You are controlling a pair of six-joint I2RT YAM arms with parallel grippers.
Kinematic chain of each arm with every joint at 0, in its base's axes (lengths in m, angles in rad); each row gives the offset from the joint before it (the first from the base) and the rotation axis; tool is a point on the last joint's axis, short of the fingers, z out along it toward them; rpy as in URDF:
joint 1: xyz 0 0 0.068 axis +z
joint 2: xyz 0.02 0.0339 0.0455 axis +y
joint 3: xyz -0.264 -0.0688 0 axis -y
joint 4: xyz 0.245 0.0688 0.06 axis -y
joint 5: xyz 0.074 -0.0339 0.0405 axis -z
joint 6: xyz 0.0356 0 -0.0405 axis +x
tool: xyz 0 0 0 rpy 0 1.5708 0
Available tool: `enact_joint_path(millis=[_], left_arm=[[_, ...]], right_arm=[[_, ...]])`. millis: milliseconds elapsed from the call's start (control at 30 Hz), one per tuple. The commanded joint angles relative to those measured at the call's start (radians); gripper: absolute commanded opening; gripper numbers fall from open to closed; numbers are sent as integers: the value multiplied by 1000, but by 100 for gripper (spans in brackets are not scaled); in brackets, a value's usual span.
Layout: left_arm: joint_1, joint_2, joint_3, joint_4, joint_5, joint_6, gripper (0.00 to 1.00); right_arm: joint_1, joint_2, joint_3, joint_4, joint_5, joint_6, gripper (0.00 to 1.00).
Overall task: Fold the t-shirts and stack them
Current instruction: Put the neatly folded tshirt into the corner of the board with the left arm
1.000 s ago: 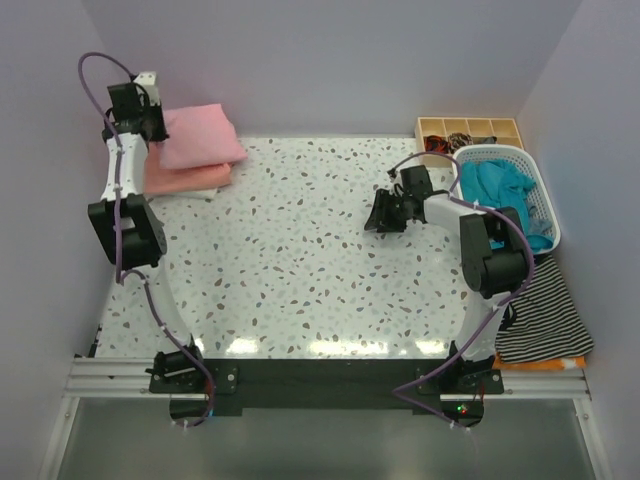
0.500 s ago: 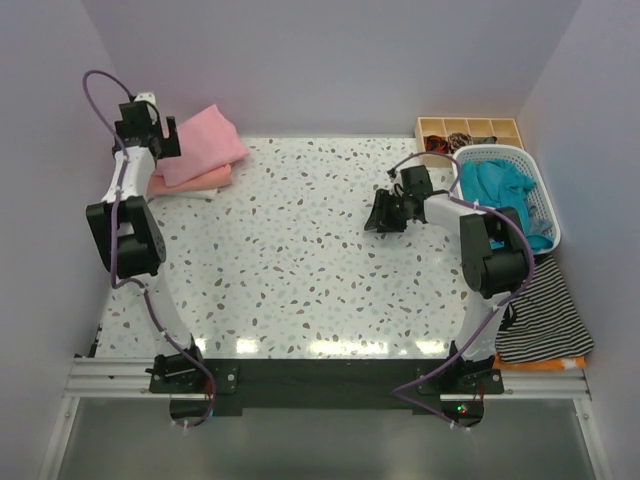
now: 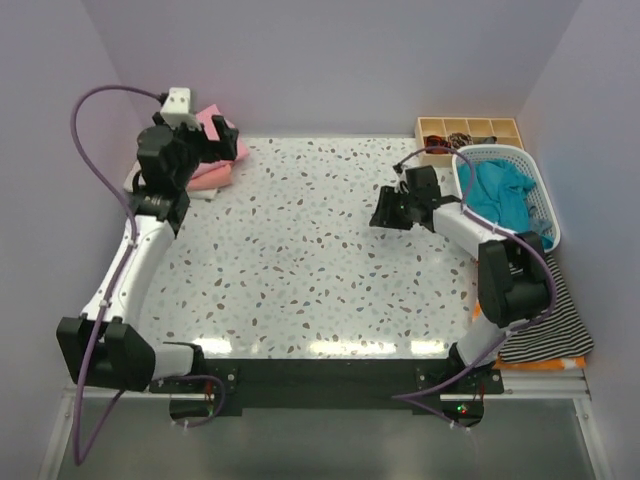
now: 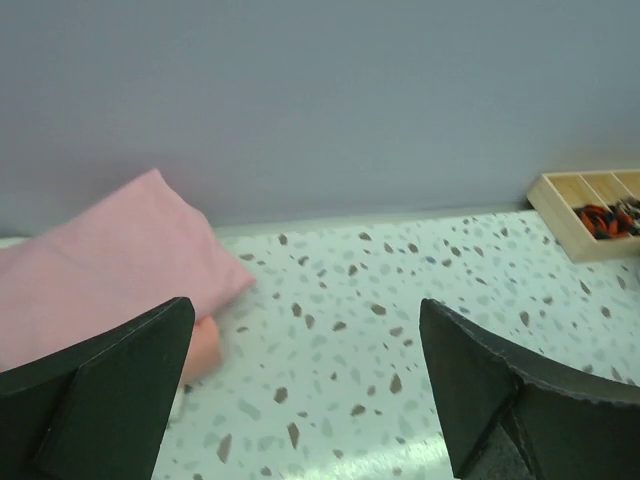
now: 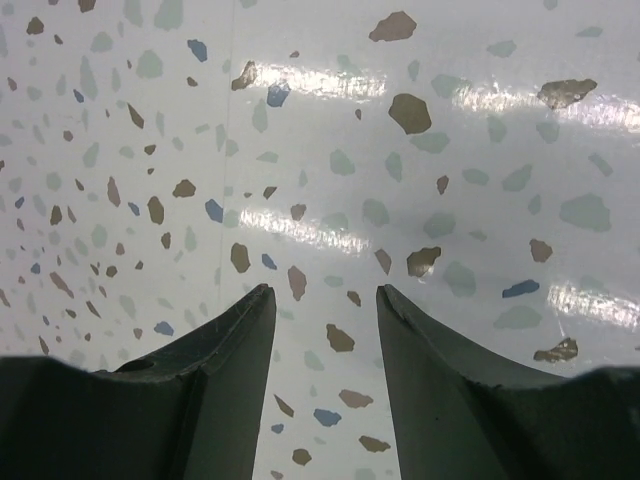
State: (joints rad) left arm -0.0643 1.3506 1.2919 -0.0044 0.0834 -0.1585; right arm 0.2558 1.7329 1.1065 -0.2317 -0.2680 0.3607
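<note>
A folded light pink t-shirt (image 3: 236,150) (image 4: 100,265) lies on top of a folded salmon-orange t-shirt (image 3: 213,180) (image 4: 203,345) at the table's far left corner. My left gripper (image 3: 208,138) (image 4: 305,305) hovers just right of that stack, wide open, with only bare table between its fingers. A teal t-shirt (image 3: 495,190) lies crumpled in the white basket (image 3: 541,195) on the right. My right gripper (image 3: 385,215) (image 5: 325,290) hangs low over the speckled table (image 3: 300,260), left of the basket, open and holding nothing.
A wooden divided tray (image 3: 470,128) (image 4: 590,205) with small items stands at the back right behind the basket. A black-and-white striped cloth (image 3: 545,320) lies over something orange at the right front edge. Walls close in on three sides.
My left gripper opened, let go of the pink t-shirt on the stack, and drew back to the right of it. The right gripper rose slightly.
</note>
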Motion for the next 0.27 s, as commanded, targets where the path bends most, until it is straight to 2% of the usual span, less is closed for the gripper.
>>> enact_joint_path(millis=[0,133,200,233], left_arm=[[-69,-123,-256,173,67,-104,100],[-120,-215,-423,190,53,-101,100],[-149,-263,-477,202,23,-104,100],[-166,-284,-549,269,-5,-113,100]], right_arm=[[26,-133,-60,-23,117,-34,50],[43,-229,-148,-6,203,-17,50],[66,-303,-210,-5,328,-11,50],[71,-331,-235,15,360,-12,50]])
